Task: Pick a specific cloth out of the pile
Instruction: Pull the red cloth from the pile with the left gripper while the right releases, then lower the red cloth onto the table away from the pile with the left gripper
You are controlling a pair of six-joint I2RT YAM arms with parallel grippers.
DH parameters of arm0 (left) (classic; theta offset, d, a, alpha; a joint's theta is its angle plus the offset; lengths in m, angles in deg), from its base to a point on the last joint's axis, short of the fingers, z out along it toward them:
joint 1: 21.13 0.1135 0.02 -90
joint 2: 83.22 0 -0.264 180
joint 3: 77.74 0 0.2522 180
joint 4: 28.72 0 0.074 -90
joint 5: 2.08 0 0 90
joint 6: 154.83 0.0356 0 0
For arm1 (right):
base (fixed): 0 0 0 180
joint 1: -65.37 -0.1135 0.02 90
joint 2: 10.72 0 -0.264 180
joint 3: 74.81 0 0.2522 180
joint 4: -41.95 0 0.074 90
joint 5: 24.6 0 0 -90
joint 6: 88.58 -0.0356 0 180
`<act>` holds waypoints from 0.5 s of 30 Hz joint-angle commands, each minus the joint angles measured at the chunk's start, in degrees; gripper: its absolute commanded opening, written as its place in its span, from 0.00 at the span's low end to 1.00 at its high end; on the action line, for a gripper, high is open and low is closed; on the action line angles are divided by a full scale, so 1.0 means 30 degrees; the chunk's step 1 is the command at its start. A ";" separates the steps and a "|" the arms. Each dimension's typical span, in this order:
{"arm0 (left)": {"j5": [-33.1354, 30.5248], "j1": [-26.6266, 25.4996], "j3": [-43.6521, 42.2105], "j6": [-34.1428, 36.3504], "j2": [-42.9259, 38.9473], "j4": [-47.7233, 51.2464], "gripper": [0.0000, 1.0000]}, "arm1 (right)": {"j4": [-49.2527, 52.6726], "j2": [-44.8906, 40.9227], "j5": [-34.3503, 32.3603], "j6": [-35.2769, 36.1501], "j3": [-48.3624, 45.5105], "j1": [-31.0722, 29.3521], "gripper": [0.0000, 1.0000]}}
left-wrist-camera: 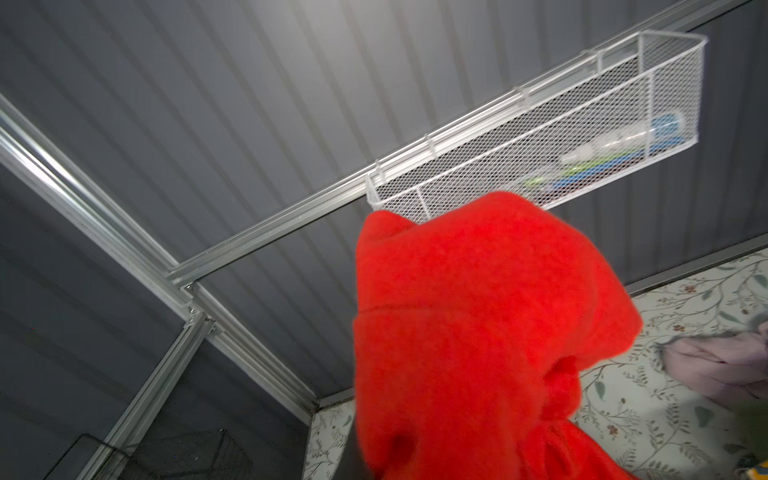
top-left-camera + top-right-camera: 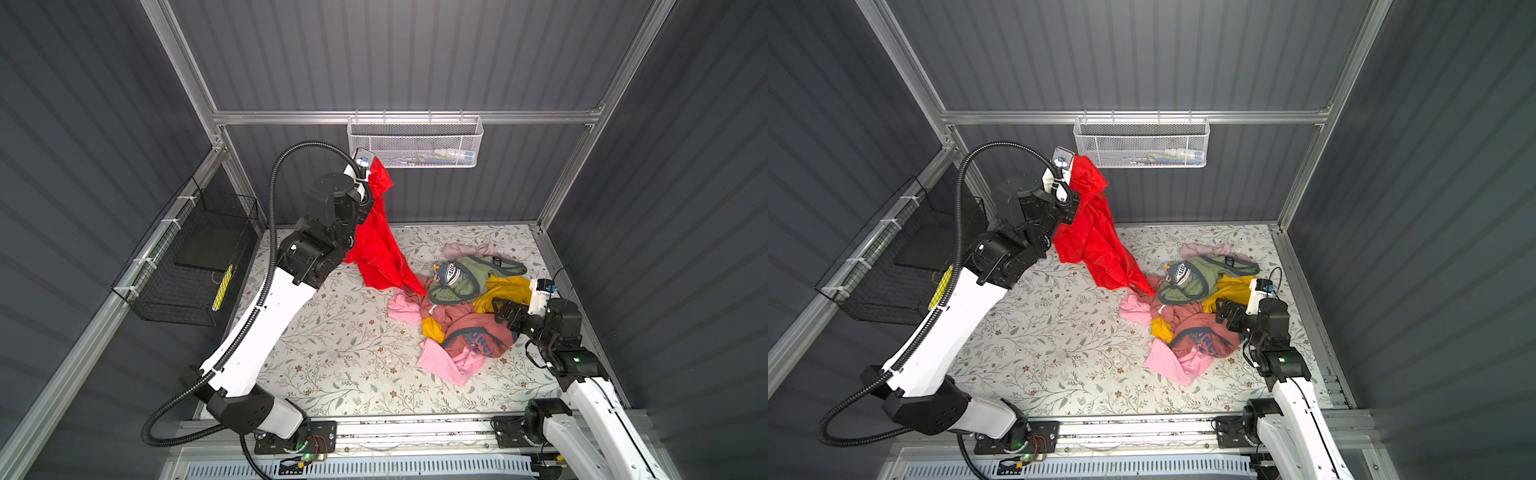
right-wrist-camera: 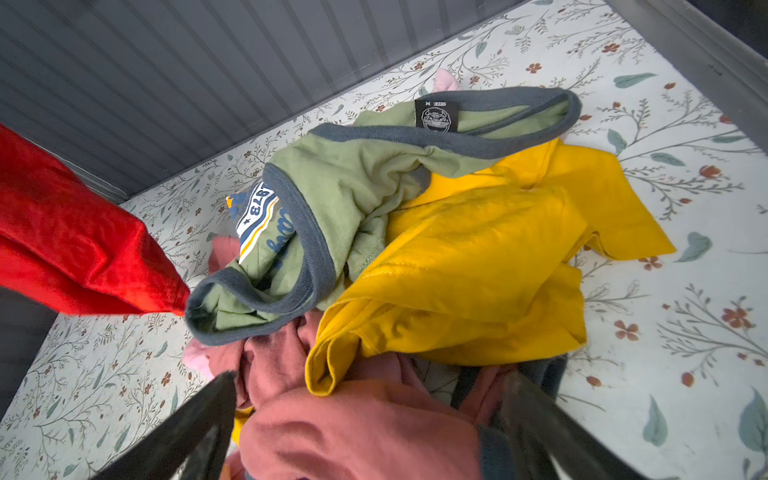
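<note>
Cloth (image 2: pixel 380 245), bright red-orange, hangs from our left end effector (image 2: pixel 367 199), whose jaws are clamped tight on it, high above the counter (image 2: pixel 332 353) toward 11 o'clock. Its lower tip reaches the pile (image 2: pixel 457 328) at that heap's 10 o'clock edge. Our right end effector (image 2: pixel 500 311) gapes wide, holding nothing, over the pile's 3 o'clock side.

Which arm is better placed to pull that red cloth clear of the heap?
Left, probably: the left claw is shut on the red cloth, held high, only the tip at the pile. The right claw is open, empty, over the pile.
</note>
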 commanded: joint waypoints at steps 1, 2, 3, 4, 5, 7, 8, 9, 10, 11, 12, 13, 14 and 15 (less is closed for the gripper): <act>0.0641 0.1193 -0.0426 -0.1197 -0.0696 0.0731 0.00 | -0.0425 0.0215 0.0394 -0.0148 -0.0213 0.0056 0.99; 0.0926 0.1625 -0.0679 -0.1437 -0.0696 0.0926 0.00 | -0.0423 0.0290 0.0469 -0.0177 -0.0211 0.0040 0.99; 0.1135 0.1971 -0.0914 -0.1599 -0.0695 0.1089 0.00 | -0.0428 0.0332 0.0509 -0.0181 -0.0187 0.0036 0.99; 0.1381 0.2354 -0.1197 -0.1785 -0.0689 0.1283 0.00 | -0.0398 0.0337 0.0513 -0.0180 -0.0202 0.0042 0.99; 0.1579 0.2668 -0.1472 -0.1911 -0.0680 0.1470 0.00 | -0.0354 0.0350 0.0513 -0.0152 -0.0205 0.0044 0.99; 0.1687 0.3164 -0.1840 -0.2066 -0.0666 0.1816 0.00 | -0.0275 0.0311 0.0481 -0.0124 -0.0202 0.0058 0.99; 0.1578 0.3369 -0.2069 -0.2045 -0.0613 0.1957 0.00 | -0.0242 0.0287 0.0483 -0.0086 -0.0224 0.0049 0.99; 0.1391 0.3497 -0.2246 -0.1945 -0.0595 0.1993 0.00 | -0.0258 0.0279 0.0456 -0.0088 -0.0234 0.0058 0.99; 0.1106 0.3601 -0.2540 -0.1774 -0.0601 0.1937 0.00 | -0.0242 0.0268 0.0453 -0.0069 -0.0276 0.0039 0.99; 0.0744 0.3689 -0.2885 -0.1586 -0.0608 0.1839 0.00 | -0.0258 0.0223 0.0427 -0.0093 -0.0275 0.0032 0.99; 0.0511 0.3720 -0.3182 -0.1434 -0.0578 0.1791 0.00 | -0.0233 0.0237 0.0476 -0.0122 -0.0285 0.0036 0.99; 0.0403 0.3729 -0.3514 -0.1275 -0.0521 0.1771 0.00 | -0.0309 0.0251 0.0459 -0.0148 -0.0296 0.0053 0.99; 0.0466 0.3742 -0.3858 -0.1196 -0.0494 0.1808 0.00 | -0.0339 0.0258 0.0504 -0.0174 -0.0304 0.0046 0.99; 0.0699 0.3728 -0.4097 -0.1253 -0.0459 0.1870 0.00 | -0.0361 0.0268 0.0505 -0.0164 -0.0325 0.0035 0.99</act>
